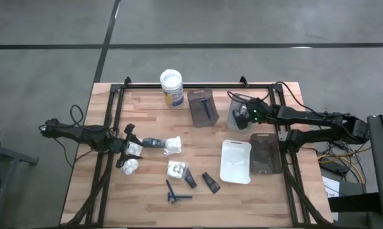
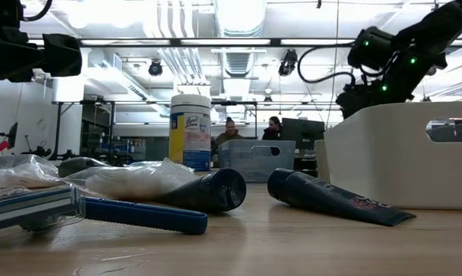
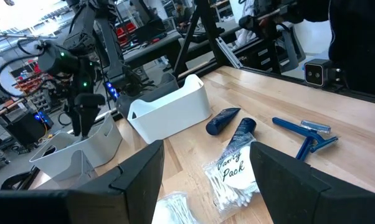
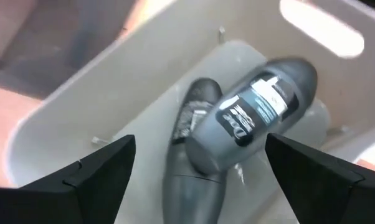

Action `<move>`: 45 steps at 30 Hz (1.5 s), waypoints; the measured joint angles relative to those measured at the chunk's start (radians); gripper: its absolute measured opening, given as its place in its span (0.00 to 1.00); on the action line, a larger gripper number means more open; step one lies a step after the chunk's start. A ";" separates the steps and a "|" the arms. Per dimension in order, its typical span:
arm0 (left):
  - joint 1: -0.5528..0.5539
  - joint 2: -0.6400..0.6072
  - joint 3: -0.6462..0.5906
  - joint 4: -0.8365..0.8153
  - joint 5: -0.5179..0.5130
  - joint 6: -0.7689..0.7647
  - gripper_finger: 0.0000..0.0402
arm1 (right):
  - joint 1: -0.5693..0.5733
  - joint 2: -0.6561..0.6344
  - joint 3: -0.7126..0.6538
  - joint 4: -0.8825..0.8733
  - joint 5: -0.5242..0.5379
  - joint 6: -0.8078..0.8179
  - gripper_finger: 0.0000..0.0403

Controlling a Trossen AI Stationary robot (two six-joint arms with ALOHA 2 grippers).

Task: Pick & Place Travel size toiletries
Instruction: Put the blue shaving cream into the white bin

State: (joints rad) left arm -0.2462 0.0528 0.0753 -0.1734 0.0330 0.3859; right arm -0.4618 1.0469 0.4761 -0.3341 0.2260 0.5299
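— Looking from the near edge of the counter (image 1: 147,203): what lies there, and is any of it in a container?

— Nothing near is contained. Two blue razors lie loose closest to the front edge, with two small black tubes (image 1: 200,180) just behind them and a white lumpy packet (image 1: 176,169) beside them. The low view shows a razor (image 2: 85,208) and the tubes (image 2: 334,198) side on against a white tray's wall (image 2: 392,157).

— And the trays?

— On the right side, a white tray (image 1: 236,161) and a dark tray (image 1: 266,152) sit side by side; I see nothing in either. Farther back, a grey tray (image 1: 201,107) holds another blue razor (image 1: 207,109). A light tray (image 1: 237,117) at the right rear holds two dark grey oval bottles (image 4: 237,134), one lying across the other. Only the right wrist view shows them clearly; from above the arm partly covers them.

— The pincers?

— The right pincer (image 1: 244,118) hangs over that tray, fingers spread wide, gripping nothing. The left pincer (image 1: 129,149) sits at the left edge, partly open, among more white packets (image 1: 132,158); whether it touches one I cannot tell. A third grey bottle (image 1: 153,142) lies just beside it, then another packet (image 1: 173,145).

— Open room?

— The middle rear strip and the front left corner are bare wood. A white-lidded tub (image 1: 171,87) stands at the far edge. Beyond the counter, the low view shows two people (image 2: 250,130) seated in the room.
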 joint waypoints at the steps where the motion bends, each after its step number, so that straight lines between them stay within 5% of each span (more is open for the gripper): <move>1: 0.000 0.000 0.000 0.000 0.000 0.000 0.61 | 0.002 -0.011 0.004 -0.001 0.000 -0.012 0.88; 15: 0.000 0.000 0.000 0.000 0.000 0.000 0.61 | 0.089 -0.043 0.063 -0.042 0.001 -0.089 0.77; 28: 0.000 0.000 0.000 0.000 0.000 0.000 0.61 | 0.351 -0.034 0.139 -0.126 0.002 -0.001 0.72; 45: 0.000 0.000 0.000 0.000 0.000 0.000 0.61 | 0.735 0.280 0.381 -0.161 0.009 0.152 0.72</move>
State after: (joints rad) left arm -0.2464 0.0532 0.0753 -0.1734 0.0328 0.3859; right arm 0.2735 1.3271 0.8567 -0.4954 0.2352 0.6819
